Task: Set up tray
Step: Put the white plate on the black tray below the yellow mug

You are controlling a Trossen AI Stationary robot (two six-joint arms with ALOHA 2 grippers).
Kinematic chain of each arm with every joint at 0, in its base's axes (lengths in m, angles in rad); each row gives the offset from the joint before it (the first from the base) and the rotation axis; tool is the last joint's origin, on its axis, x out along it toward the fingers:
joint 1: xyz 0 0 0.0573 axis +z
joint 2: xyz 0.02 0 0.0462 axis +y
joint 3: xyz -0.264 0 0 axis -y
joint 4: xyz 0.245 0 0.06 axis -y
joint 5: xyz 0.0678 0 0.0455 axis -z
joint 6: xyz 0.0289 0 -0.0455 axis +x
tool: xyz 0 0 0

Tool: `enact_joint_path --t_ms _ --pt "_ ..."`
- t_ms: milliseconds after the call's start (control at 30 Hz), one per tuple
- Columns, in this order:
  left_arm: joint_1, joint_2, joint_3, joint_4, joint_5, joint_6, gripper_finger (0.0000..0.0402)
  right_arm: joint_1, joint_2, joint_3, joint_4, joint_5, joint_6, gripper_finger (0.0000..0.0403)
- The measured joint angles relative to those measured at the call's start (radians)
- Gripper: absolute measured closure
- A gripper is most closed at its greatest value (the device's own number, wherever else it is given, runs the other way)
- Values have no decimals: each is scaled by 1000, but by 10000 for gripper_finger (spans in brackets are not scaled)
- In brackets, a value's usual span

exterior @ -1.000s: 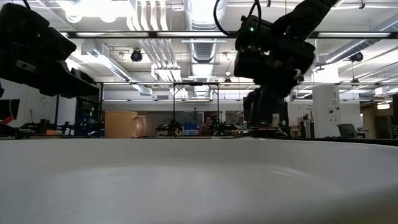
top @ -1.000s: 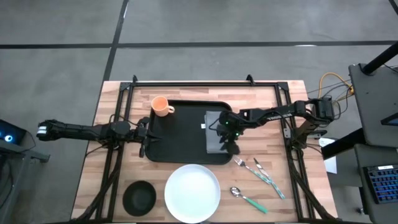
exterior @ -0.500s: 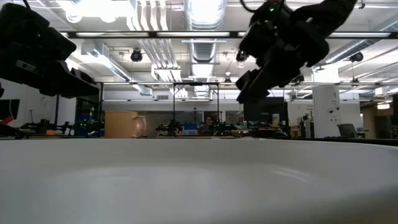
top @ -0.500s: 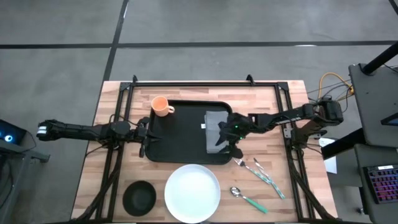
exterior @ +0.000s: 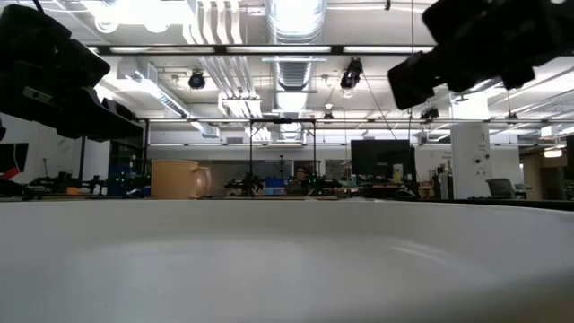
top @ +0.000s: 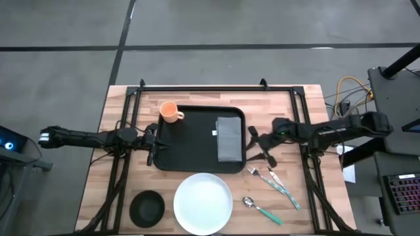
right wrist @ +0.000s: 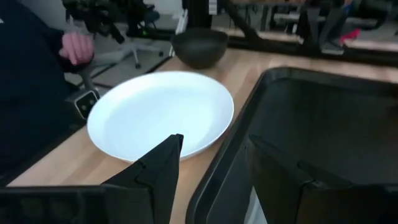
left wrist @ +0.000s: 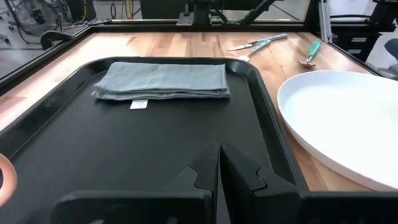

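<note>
The black tray [top: 190, 141] lies in the middle of the table. A folded grey napkin [top: 230, 139] lies flat on the tray's right part, also seen in the left wrist view [left wrist: 163, 81]. My right gripper [top: 258, 147] is open. It hovers just right of the tray's right rim [right wrist: 217, 168] and touches nothing. My left gripper [top: 152, 141] is shut and waits over the tray's left edge, with its fingers [left wrist: 219, 171] pointing across the tray floor. An orange cup [top: 170, 111] stands at the tray's far left corner.
A white plate [top: 203, 202] and a small black bowl [top: 147, 207] sit near the table's near edge. A fork and a knife [top: 275, 180] and a spoon [top: 259, 208] lie right of the plate. A person's hand [right wrist: 78, 46] shows beyond the table.
My right gripper has left the napkin: it has risen from pointing down over it and drawn back toward the table's right edge, past the tray's right rim. The napkin has stayed flat on the tray.
</note>
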Motion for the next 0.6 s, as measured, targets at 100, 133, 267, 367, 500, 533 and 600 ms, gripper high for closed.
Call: enact_joint_path --t_ms 100,133,267,367,500,533,600 --pt "0 0 0 0 0 0 401 -2 -76 -52 14 1 -18 227" --pt "0 0 0 0 13 -13 401 -2 -99 -65 13 1 -27 227" --pt "-1 -12 6 3 201 -158 401 -8 -196 -107 12 2 -34 230" --pt "0 -11 5 4 211 -175 401 -26 -273 -138 9 4 -34 232" --pt "0 -11 3 6 203 -175 402 -46 -362 -186 7 4 -30 229" --pt "0 -11 3 6 202 -175 401 -48 -381 -197 7 4 -28 229" --pt "0 -11 3 5 200 -175 401 -52 -414 -217 6 4 -21 229"
